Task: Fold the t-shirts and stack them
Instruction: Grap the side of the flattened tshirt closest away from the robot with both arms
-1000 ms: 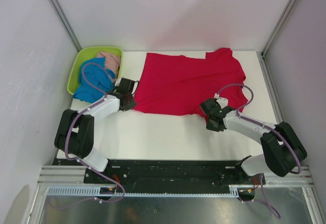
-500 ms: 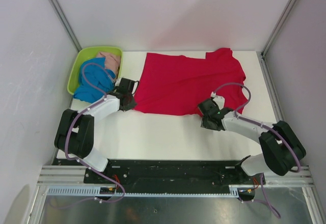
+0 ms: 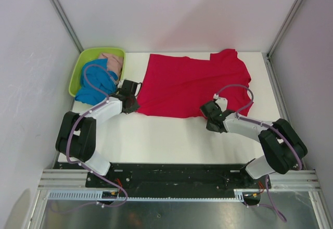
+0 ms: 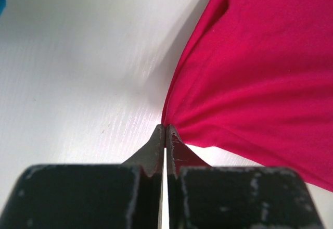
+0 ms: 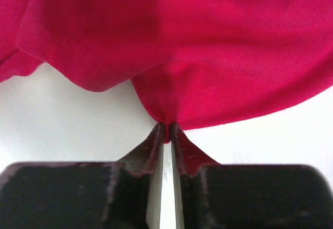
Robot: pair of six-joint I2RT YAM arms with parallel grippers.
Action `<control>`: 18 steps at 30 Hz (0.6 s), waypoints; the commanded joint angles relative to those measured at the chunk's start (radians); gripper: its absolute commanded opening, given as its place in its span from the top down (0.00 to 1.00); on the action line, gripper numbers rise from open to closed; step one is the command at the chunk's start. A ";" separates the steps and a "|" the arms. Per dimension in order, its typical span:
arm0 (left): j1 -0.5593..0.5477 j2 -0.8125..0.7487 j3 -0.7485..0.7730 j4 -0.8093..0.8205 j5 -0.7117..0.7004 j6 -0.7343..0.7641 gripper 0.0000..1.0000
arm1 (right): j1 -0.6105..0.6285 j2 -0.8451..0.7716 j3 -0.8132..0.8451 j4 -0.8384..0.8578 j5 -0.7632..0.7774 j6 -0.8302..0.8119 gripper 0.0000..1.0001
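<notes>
Top external view showed folding not yet begun: the red shirt [image 3: 192, 83] lay flat on the counter [image 3: 166, 140] right of the basket [image 3: 74, 78], the left hand [image 3: 135, 106] and right hand [image 3: 208, 112] each clamped on its near hem, while the blue shirt [image 3: 96, 86] and pink shirt [image 3: 112, 61] waited in the basket.

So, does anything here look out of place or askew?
The blue t-shirt spills over the lime-green basket's near rim. The red t-shirt puckers where the left pincer and the right pincer pinch its near hem.

No writing, label, brand, number or sign can be read anywhere, whether on the red t-shirt [image 3: 192, 86], the green basket [image 3: 74, 78] or the white worktop [image 3: 166, 135].
</notes>
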 commanded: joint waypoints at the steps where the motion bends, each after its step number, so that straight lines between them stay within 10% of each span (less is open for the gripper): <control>1: 0.004 -0.017 0.007 0.001 0.001 -0.003 1.00 | 0.000 -0.003 0.005 -0.091 0.049 0.025 0.93; 18: 0.034 -0.084 -0.031 -0.098 -0.112 -0.005 1.00 | 0.011 -0.397 -0.060 -0.579 -0.141 0.273 1.00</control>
